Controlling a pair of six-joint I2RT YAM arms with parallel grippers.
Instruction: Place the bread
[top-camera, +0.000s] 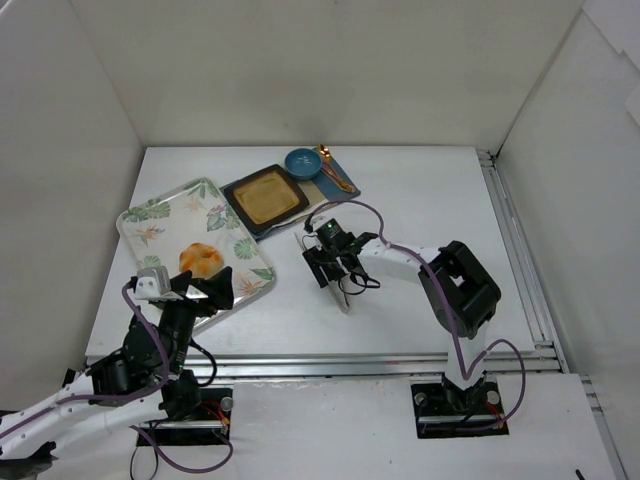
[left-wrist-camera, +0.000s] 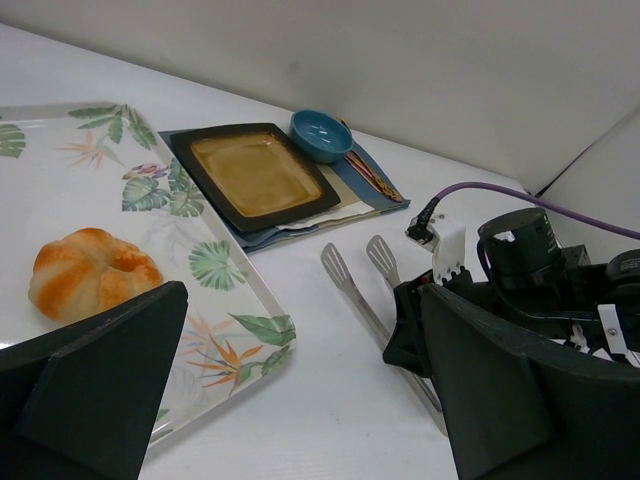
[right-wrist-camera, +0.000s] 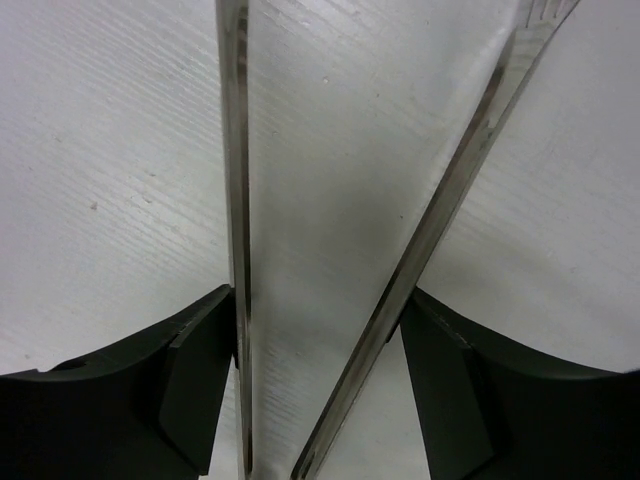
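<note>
1. Overhead, a matte white worktop (top-camera: 420, 200), walled by pale panels, carries everything within reach of both arms.
2. A rectangular tray (top-camera: 165, 215), glossy white with printed tropical leaves and a raised rim, sits angled at the left, just ahead of the left arm.
3. A blue placemat (left-wrist-camera: 262, 240) lies beside the tray's far corner. It bears a square plate (top-camera: 265, 195), dark-rimmed with a glazed tan centre. The plate stands bare and looks the likely destination for the bun.
4. Thin, flat-armed metal tongs (left-wrist-camera: 340, 272) with slotted paddle tips point toward the placemat at mid-table; whether they rest on the surface or sit just above it cannot be told. The right gripper (top-camera: 337, 275) straddles them, and in the wrist view its black fingers (right-wrist-camera: 190, 370) press on the outer faces of both splayed arms, clasping the tool. The tongs are apparently meant to lift the bun without crushing it.
5. The left gripper (top-camera: 200, 283) hovers at the tray's near edge, jaws spread wide and holding nothing, seemingly waiting close to the bun.
6. The bread (top-camera: 200, 258), a round golden-orange bun with a lumpy, paler-topped crust, rests on the tray toward its near right side. It is just beyond the left gripper and well apart from the plate, so placing looks not yet begun.
7. A small round blue bowl (top-camera: 301, 162) sits on the placemat beside the plate's far corner, with slim brownish utensils (top-camera: 335, 172) alongside.
</note>
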